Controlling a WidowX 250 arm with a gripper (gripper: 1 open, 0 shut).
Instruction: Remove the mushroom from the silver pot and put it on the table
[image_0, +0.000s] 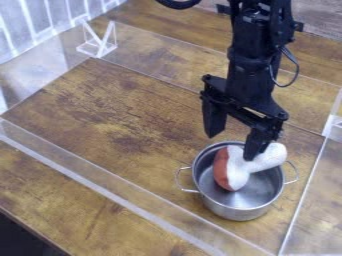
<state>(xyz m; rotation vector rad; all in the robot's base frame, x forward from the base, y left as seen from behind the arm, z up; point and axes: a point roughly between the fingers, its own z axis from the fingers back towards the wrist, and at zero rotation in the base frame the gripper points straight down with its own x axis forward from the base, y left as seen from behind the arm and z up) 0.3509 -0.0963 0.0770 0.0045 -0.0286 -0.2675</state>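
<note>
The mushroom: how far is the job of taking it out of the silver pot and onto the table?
Nothing looks done: the mushroom lies in the silver pot, white stem resting on the rim. In hand: the gripper hangs open just above the mushroom, fingers pointing down, holding nothing. Left: come down, close on the mushroom, lift it out and set it on the table.
</note>
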